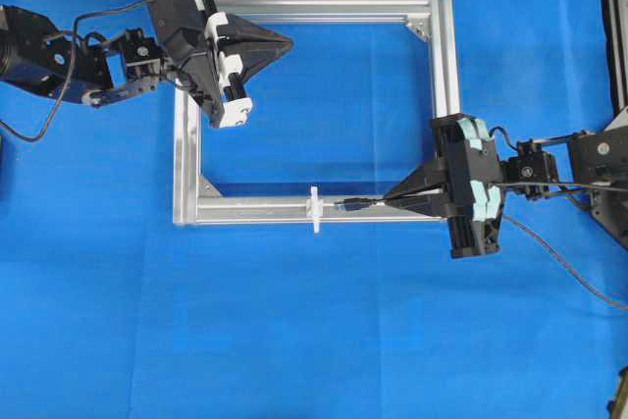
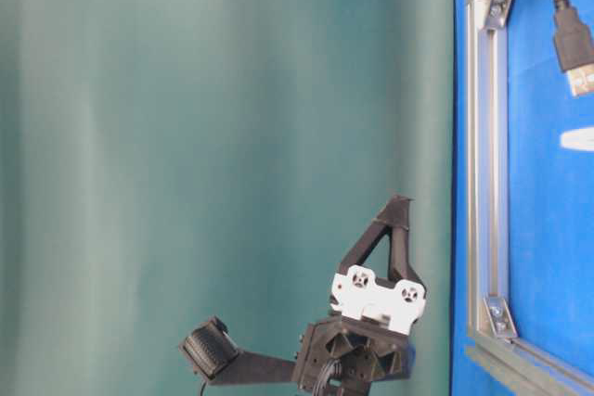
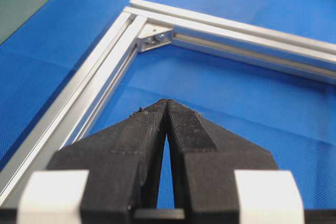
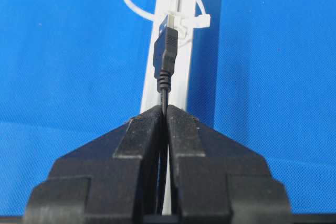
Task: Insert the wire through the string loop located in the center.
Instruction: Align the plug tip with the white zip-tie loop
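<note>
The wire's dark plug (image 1: 351,205) sticks out of my right gripper (image 1: 386,201), which is shut on the black cable just behind it. In the right wrist view the plug (image 4: 165,51) points at the white string loop (image 4: 185,22) and ends just short of it. The string loop (image 1: 315,209) stands upright on the middle of the frame's near rail. From table level the plug (image 2: 574,44) hangs a short gap away from the loop (image 2: 577,139). My left gripper (image 1: 290,42) is shut and holds nothing, hovering inside the frame's far left corner (image 3: 166,102).
The silver aluminium square frame (image 1: 442,76) lies flat on the blue mat, its corner bracket (image 3: 155,38) ahead of my left gripper. The wire's cable (image 1: 559,262) trails off to the right behind my right arm. A green backdrop fills the table-level view.
</note>
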